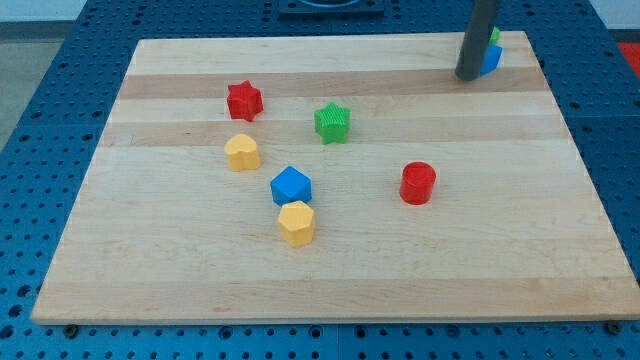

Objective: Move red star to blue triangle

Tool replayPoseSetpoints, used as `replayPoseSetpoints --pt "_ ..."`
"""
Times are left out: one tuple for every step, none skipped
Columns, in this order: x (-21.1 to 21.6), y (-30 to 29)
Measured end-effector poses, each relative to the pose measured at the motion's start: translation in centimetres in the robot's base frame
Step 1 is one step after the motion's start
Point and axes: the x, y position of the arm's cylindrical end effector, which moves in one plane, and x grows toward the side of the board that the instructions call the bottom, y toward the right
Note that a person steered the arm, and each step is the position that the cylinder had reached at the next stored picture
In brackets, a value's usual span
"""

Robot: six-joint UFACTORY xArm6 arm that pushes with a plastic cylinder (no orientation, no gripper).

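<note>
The red star (243, 101) lies on the wooden board toward the view's upper left. A blue block (491, 59), which may be the blue triangle, sits at the view's top right corner, partly hidden behind my rod, with a green block (496, 35) just behind it. My tip (467, 75) rests on the board right beside the blue block, on its left, and far to the right of the red star.
A green star (332, 122) lies right of the red star. A yellow block (241, 152) sits below the red star. A blue block (291, 185) and a yellow hexagon (296, 222) lie near the middle. A red cylinder (417, 183) stands at the centre right.
</note>
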Motion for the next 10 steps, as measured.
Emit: replayPoseSetpoints --pt "0.3 -0.3" --pt "2.5 -2.5" --pt "3.3 -7.0" --pt "3.3 -8.8" --pt "3.2 -8.9" --pt "1.8 -10.8" --pt "-0.6 -13.9" --pt "-2.7 -18.3" --pt "-2.7 -25.1" --pt "-2.7 -32.8"
